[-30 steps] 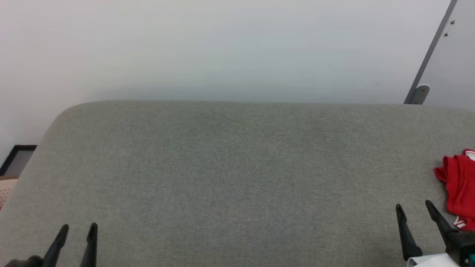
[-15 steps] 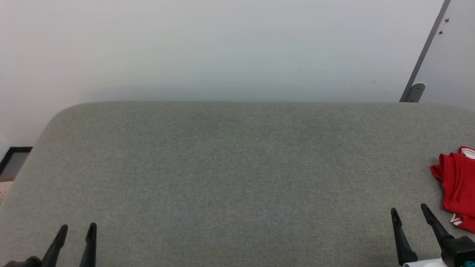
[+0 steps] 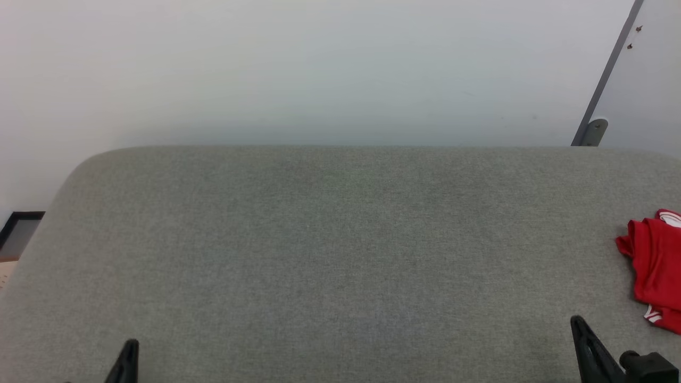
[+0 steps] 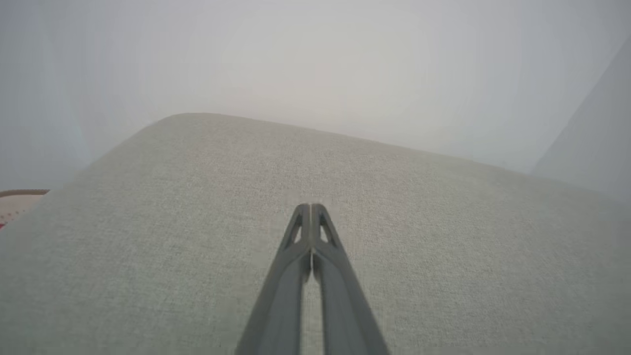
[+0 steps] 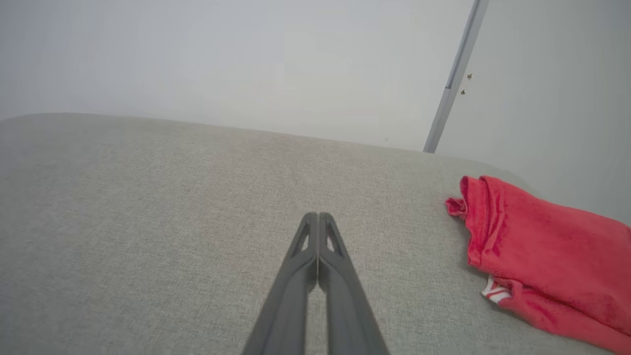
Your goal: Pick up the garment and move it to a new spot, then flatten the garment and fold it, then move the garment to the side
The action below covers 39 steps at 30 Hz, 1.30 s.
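L gripper (image 4: 310,207) & R gripper (image 5: 318,215) pinched closed, empty; garment (image 5: 542,246) apart, right of R jaws | looks folded, set aside; task prob. done

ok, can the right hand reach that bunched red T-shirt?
Probably yes: nothing lies between the right hand and the bunched red T-shirt on the grey fabric surface. The hand is shut; it must open first.

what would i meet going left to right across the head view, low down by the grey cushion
dark-framed panel at the left edge → left gripper, dark fingers shut → right gripper, dark fingers shut → red thin-fabric garment with red-white striped trim, lying on the cushion
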Tool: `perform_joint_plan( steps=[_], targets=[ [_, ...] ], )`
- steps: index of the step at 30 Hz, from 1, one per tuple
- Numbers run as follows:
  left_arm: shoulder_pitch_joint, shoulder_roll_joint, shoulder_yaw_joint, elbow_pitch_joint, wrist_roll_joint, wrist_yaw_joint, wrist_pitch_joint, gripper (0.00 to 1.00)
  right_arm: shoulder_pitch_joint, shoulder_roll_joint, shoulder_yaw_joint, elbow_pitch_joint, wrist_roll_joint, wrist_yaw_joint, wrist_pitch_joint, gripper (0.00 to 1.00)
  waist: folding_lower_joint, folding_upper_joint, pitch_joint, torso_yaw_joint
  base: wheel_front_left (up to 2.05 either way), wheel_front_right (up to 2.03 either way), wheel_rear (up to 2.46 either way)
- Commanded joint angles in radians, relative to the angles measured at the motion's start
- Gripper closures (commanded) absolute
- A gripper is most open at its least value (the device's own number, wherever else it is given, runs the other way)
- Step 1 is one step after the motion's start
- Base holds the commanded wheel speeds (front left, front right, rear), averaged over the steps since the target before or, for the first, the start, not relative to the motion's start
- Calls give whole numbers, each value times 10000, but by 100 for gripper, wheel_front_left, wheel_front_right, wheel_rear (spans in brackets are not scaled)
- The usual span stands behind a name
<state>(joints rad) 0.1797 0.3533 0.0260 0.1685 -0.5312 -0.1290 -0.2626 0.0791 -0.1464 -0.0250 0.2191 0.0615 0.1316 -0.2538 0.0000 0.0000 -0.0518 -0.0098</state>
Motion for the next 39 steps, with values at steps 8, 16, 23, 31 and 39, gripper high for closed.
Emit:
perform_joint_plan(
  steps=[8,16,23,31,39],
  targets=[
    [-393,-258,143,7,-1325,-2,456,100,-302,82,-153,-45,1886,-1,465,100,0,0,38,7,0,0,0],
    [-685,-564,232,91,-2391,-4,829,100,-479,178,-225,-36,3423,-2,812,100,0,0,73,14,0,0,0],
    [-921,-811,303,155,-3252,-6,1131,100,-629,258,-288,-15,4662,-3,1099,100,0,0,104,19,0,0,0],
    [-1162,-1074,375,223,-4150,-8,1445,100,-782,341,-359,11,5955,-4,1404,100,0,0,139,25,0,0,0],
    [-1383,-1315,443,289,-4983,-10,1737,100,-926,421,-432,37,7142,-5,1687,100,0,0,174,32,0,0,0]
  ],
)
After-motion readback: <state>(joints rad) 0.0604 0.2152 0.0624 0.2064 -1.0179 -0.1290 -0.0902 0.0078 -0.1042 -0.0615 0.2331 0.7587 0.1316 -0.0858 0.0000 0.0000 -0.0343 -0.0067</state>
